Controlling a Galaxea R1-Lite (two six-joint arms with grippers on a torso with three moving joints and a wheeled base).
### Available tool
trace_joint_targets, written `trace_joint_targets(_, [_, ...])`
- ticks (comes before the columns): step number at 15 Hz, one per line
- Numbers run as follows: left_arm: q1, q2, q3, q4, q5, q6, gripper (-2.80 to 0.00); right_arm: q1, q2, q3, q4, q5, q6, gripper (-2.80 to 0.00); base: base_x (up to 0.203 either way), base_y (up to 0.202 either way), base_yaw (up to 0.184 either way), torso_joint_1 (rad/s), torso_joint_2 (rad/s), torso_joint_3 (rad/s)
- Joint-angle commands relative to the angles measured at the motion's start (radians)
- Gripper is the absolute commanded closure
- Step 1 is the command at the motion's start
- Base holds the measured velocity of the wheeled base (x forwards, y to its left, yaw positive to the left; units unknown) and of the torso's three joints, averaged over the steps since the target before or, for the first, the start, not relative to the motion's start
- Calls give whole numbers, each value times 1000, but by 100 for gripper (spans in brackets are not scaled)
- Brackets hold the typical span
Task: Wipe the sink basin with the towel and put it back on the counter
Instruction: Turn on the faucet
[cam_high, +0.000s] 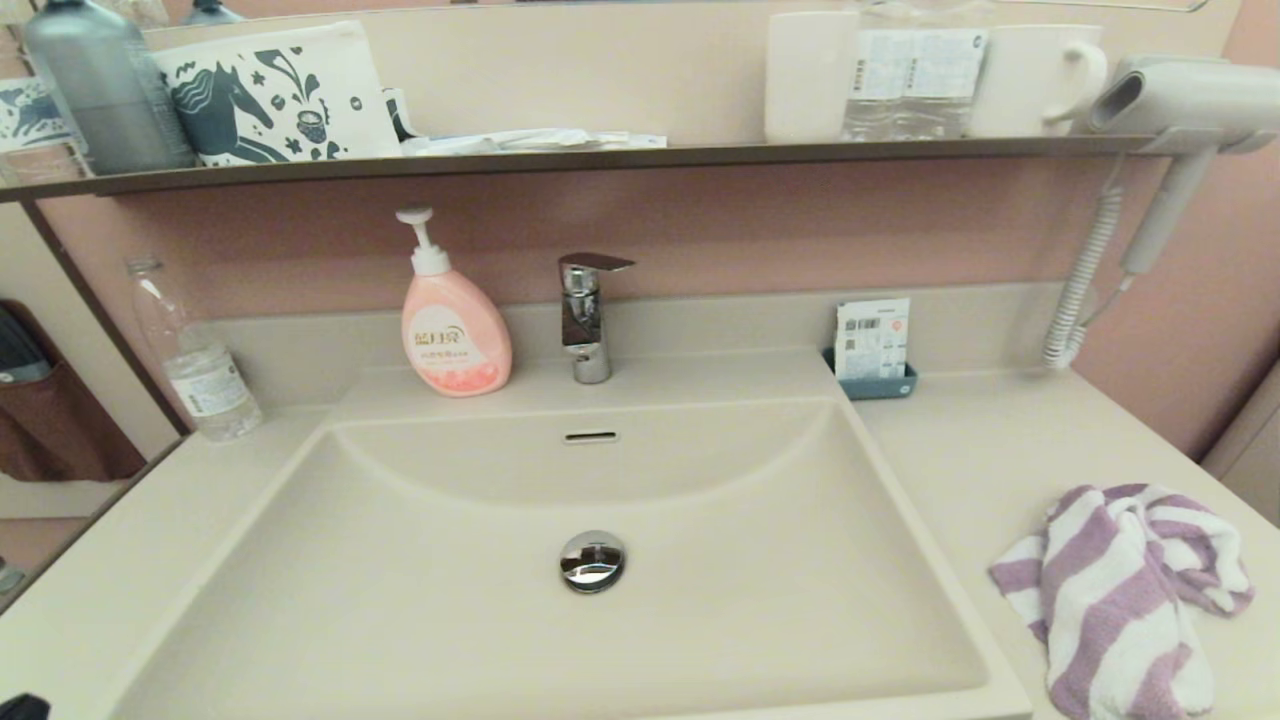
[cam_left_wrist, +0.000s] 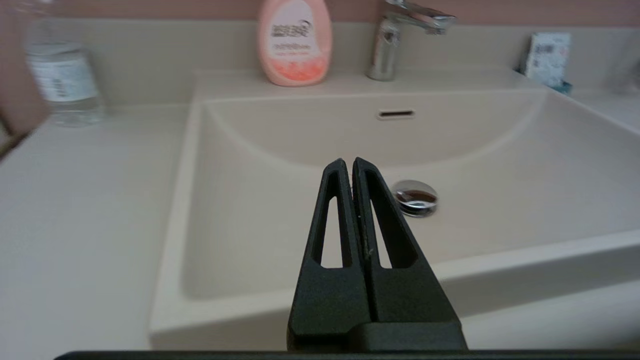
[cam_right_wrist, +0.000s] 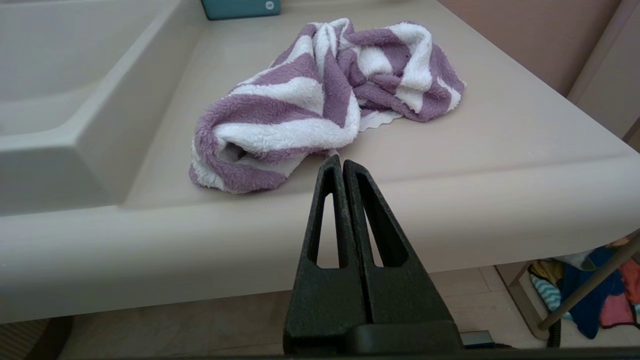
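Lying bunched on the counter (cam_high: 960, 450) right of the sink basin (cam_high: 420, 600), the towel (cam_high: 1120, 590) is untouched. The right tool (cam_right_wrist: 342, 162), closed and empty, faces it; the left tool (cam_left_wrist: 348, 165), closed, faces the basin. Reaching closed would shove the towel off.
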Motion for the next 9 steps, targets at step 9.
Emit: trace_joint_targets(9, [-104, 940, -373, -371, -54, -2, 0, 0, 0, 0, 0, 0, 0, 0, 0, 0, 0, 0, 0, 0])
